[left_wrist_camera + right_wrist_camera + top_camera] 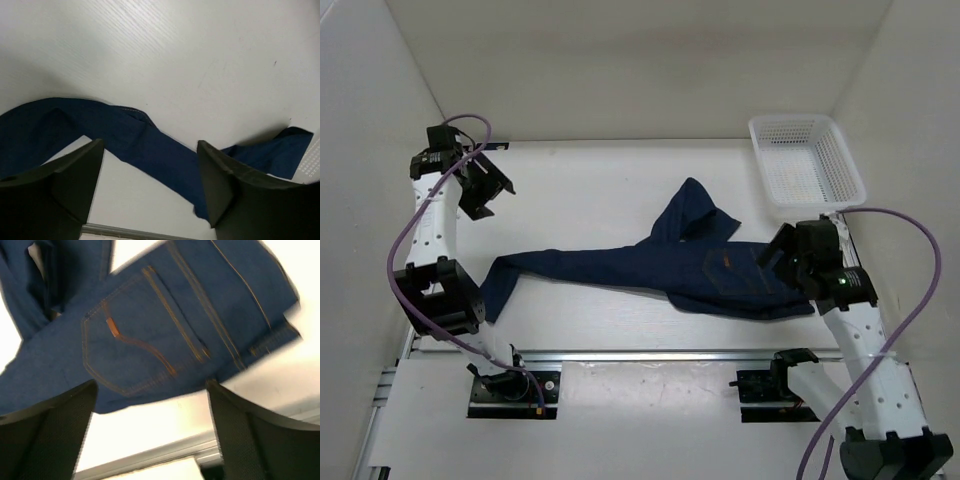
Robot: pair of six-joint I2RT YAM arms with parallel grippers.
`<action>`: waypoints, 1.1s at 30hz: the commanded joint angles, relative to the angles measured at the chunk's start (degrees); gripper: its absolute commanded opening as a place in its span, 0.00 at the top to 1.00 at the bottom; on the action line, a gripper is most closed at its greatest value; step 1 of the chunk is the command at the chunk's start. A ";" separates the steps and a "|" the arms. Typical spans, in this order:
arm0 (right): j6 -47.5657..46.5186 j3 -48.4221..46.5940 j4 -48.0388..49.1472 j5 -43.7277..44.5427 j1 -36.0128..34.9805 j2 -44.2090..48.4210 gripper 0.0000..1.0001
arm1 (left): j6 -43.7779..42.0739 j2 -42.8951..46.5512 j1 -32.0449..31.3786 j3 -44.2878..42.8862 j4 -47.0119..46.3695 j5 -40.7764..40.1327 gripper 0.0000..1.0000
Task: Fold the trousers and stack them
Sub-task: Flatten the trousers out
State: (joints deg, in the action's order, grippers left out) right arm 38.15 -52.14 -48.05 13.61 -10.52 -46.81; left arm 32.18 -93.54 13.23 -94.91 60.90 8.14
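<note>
Trousers (690, 268) lie unfolded mid-frame; first fold not begun. Left gripper (480, 188) upper left, right gripper (788, 256) over waist: both spread wide, empty. Next: pinch waist and leg end.

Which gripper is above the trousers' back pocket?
The right gripper, open above the back pocket of the trousers. The left gripper is far off, by the leg end.

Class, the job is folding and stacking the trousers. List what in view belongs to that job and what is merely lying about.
Belongs to the job: dark blue jeans, lying unfolded; left fingers, open; right fingers, open.

Just lying about: white mesh basket, far right corner.
</note>
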 commanded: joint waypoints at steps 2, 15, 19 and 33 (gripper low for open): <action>4.31 -3.57 -3.19 5.72 -0.02 7.87 0.38 | -1.95 3.62 -1.46 -0.10 -1.58 1.35 0.53; 1.84 -2.00 -1.62 -5.17 -0.02 -9.43 0.12 | -2.57 -3.12 -3.74 18.72 -5.27 -1.99 0.00; 0.43 -3.14 2.07 -6.65 2.68 -16.10 0.00 | -1.42 -8.39 -4.26 16.00 -5.80 -2.52 0.00; 20.32 -11.55 12.45 -8.44 9.56 -45.26 0.21 | -1.42 -10.54 -4.27 19.06 -9.49 1.00 0.90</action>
State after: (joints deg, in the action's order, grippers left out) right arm 47.81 -58.46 -37.63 1.98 -1.15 -88.86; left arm 30.76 -109.95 9.23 -76.07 52.84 8.60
